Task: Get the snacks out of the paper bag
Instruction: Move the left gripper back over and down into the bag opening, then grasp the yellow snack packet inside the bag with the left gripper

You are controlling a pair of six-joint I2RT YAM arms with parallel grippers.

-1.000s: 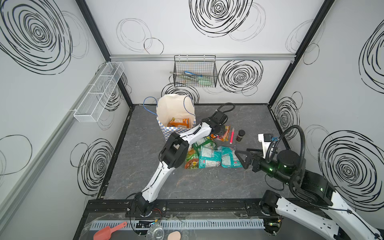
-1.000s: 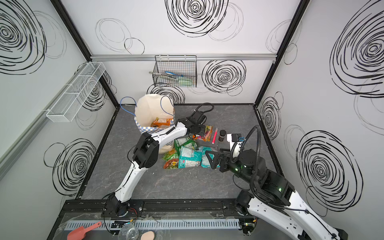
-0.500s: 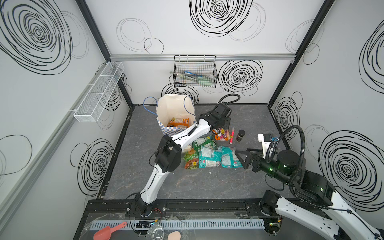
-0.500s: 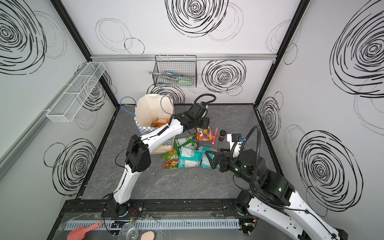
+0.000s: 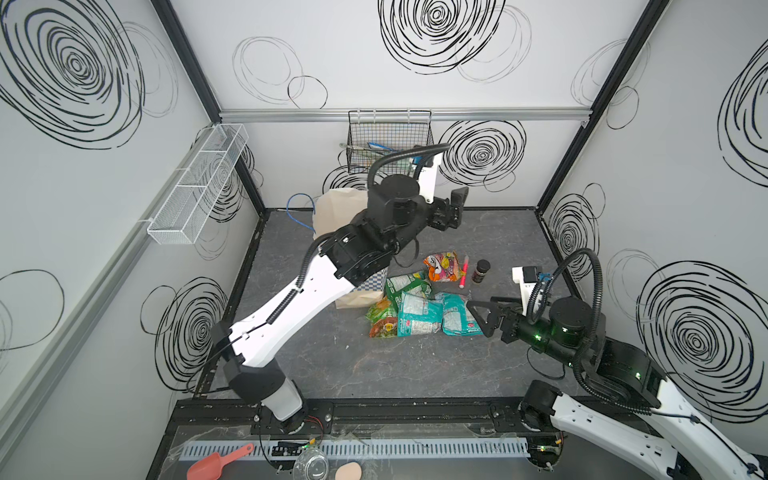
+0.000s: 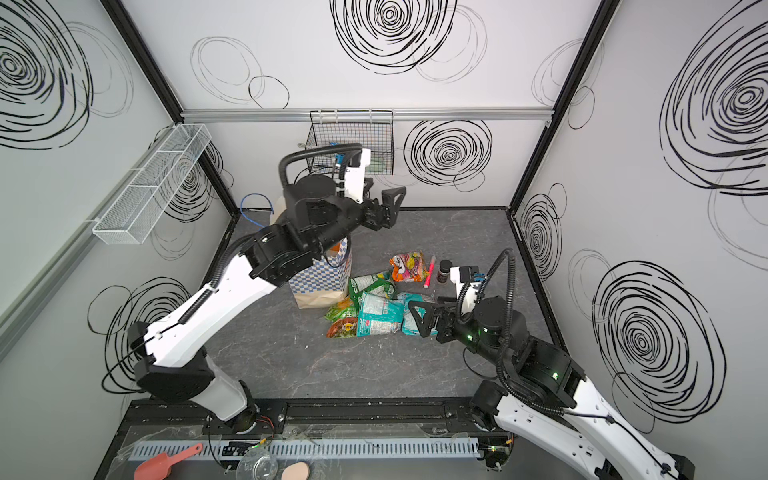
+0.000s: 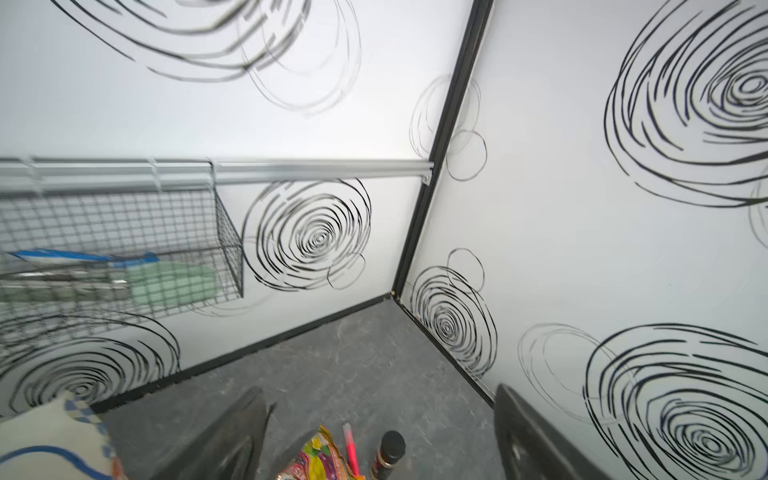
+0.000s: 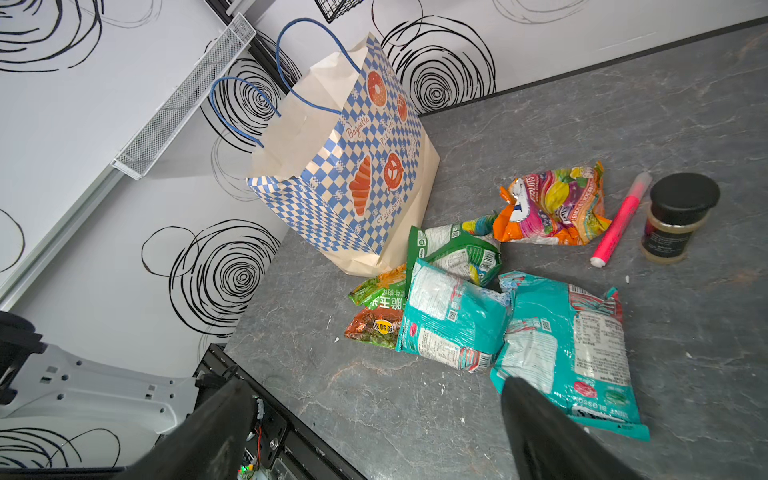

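Right wrist view is the best for the task items. The paper bag (image 8: 345, 174) stands upright on the grey table (image 8: 540, 104), blue cord handles up. Its cream inside shows but the contents don't (angle too low).

The snacks (image 8: 478, 299) lie in a loose heap just beside the bag's base:
- green packet (image 8: 457, 253)
- teal packet (image 8: 453, 320), overlapping the green one
- second teal packet (image 8: 573, 353), touching the first
- two small green-orange packets (image 8: 374, 307), tucked under the heap's bag-side edge
- multicoloured packet (image 8: 552, 208), slightly apart from the heap, next to a red marker (image 8: 619, 220) and then a dark-lidded jar (image 8: 675, 216)

Right gripper (image 8: 374, 384): claw wide, nothing between the fingers. One finger (image 8: 552, 436) overlaps the second teal packet's edge in this view; there is no contact.

Left wrist view misses the heap entirely. It shows mostly walls and the wire basket (image 7: 124, 241). Only a bag corner (image 7: 50, 440), the multicoloured packet (image 7: 316, 457), the marker (image 7: 351, 449) and the jar (image 7: 388, 451) sit at the frame edge. Its two fingers (image 7: 232, 436) stand far apart with nothing held.

Both top views show what the wrist cameras don't. The left arm (image 5: 316, 291) is raised across the bag (image 6: 324, 278) and hides most of its mouth. The left gripper (image 5: 455, 208) (image 6: 380, 193) is up high near the back wall. The right gripper (image 5: 482, 318) (image 6: 419, 318) hovers well above the table, seen by the teal packets' outer side. A red scoop (image 5: 220, 461) lies on the front ledge (top views only).
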